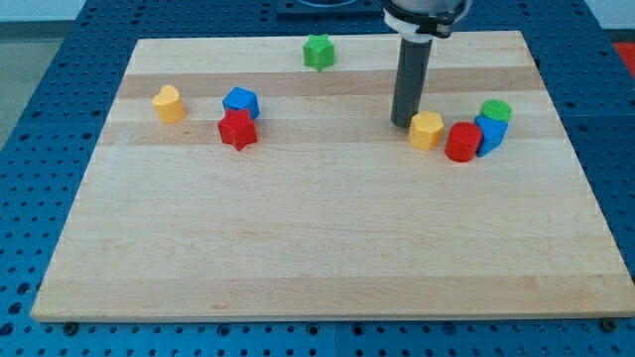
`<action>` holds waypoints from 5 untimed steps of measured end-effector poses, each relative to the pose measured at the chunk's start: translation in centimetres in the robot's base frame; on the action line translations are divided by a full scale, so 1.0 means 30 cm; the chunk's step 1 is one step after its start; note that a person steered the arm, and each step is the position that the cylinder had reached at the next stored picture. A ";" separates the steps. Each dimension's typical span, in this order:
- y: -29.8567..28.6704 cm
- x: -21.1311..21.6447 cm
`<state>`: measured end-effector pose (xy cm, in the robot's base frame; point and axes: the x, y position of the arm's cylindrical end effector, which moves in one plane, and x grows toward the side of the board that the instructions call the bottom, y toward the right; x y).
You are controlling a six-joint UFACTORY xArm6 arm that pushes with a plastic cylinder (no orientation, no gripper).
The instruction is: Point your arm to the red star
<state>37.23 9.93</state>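
The red star point(237, 130) lies on the wooden board point(327, 238) at the view's left, touching a blue block point(240, 102) just above it. My tip point(402, 123) stands far to the right of the red star, just left of a yellow hexagon block point(426, 130). The dark rod rises from the tip to the view's top.
A yellow block point(170, 103) lies left of the blue block. A green star point(318, 52) sits near the board's top edge. Right of the yellow hexagon are a red cylinder point(462, 142), a blue block point(490, 134) and a green block point(496, 110), clustered together.
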 end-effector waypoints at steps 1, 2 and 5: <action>0.033 0.022; 0.044 0.056; -0.238 0.181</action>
<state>42.65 2.80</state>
